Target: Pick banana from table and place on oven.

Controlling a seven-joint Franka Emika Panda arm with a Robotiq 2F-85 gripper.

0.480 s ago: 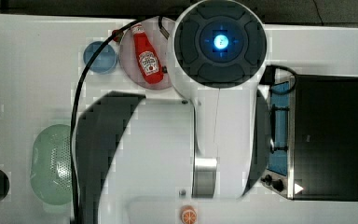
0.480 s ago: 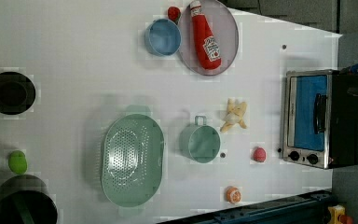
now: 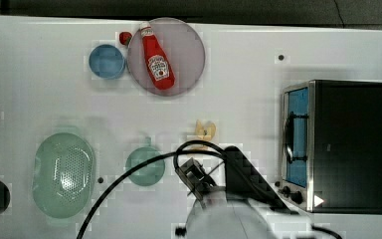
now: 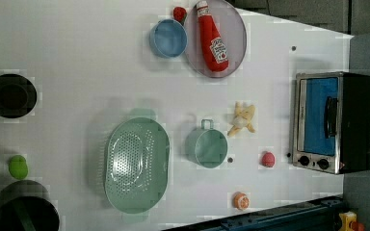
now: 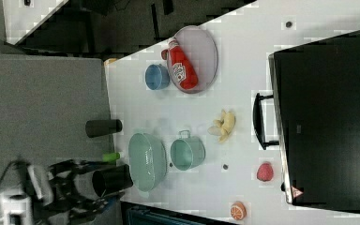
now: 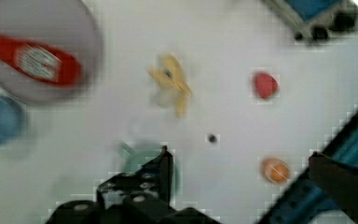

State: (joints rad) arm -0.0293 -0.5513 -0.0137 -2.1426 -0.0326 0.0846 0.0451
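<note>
While the arm (image 3: 238, 194) leans out high over the near edge of the counter (image 3: 40, 99), its fingers (image 6: 165, 165) are spread wide apart and hold nothing. They point down at the white top.

Out past the fingertips lies the banana (image 6: 172, 84), peeled and well apart from them. It rests flat on the counter, between a green cup (image 4: 206, 147) and the oven (image 4: 335, 122). The green cup sits off to one side of the fingers. A red strawberry (image 6: 265, 85) and an orange slice (image 6: 275, 170) lie off to one side of them.

Farther from the fingers than the banana, a red ketchup bottle (image 3: 156, 57) lies on a grey plate (image 3: 189, 45). It has a white label, but the words are too small to read. A small triangle sticker (image 3: 318, 200) sits on the oven's corner.

White all over, the counter has a few dark dots. A blue bowl (image 3: 106, 61) and a green strainer (image 3: 63, 174) also sit on it. Past its edge the floor looks dark.
</note>
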